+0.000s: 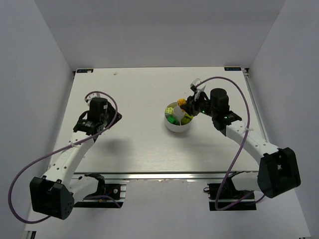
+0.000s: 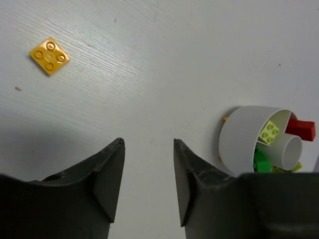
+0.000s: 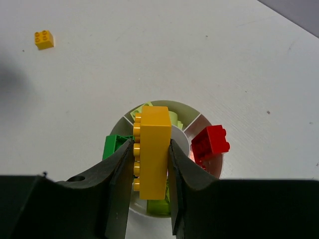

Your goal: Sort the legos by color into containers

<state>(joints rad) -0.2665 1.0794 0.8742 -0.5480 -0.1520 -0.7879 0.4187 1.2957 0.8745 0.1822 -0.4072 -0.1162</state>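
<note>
My right gripper [image 3: 151, 144] is shut on a long yellow lego [image 3: 152, 152] and holds it on its side right above the round white divided dish [image 3: 199, 118]. In the dish's containers lie a red lego [image 3: 210, 143], a dark green one [image 3: 115, 146], pale green ones [image 3: 174, 118] and a lime one [image 3: 162, 205]. My left gripper [image 2: 148, 142] hangs over bare table left of the dish [image 2: 239, 139], jaws apart with nothing between them. An orange flat lego [image 2: 49, 55] lies ahead of it to the left. A small yellow lego [image 3: 44, 39] lies alone on the table.
The dish [image 1: 174, 128] stands right of the table's middle, with the right gripper [image 1: 190, 105] over its far right side. The left arm [image 1: 97, 110] is far to the left. White walls close in the table on three sides.
</note>
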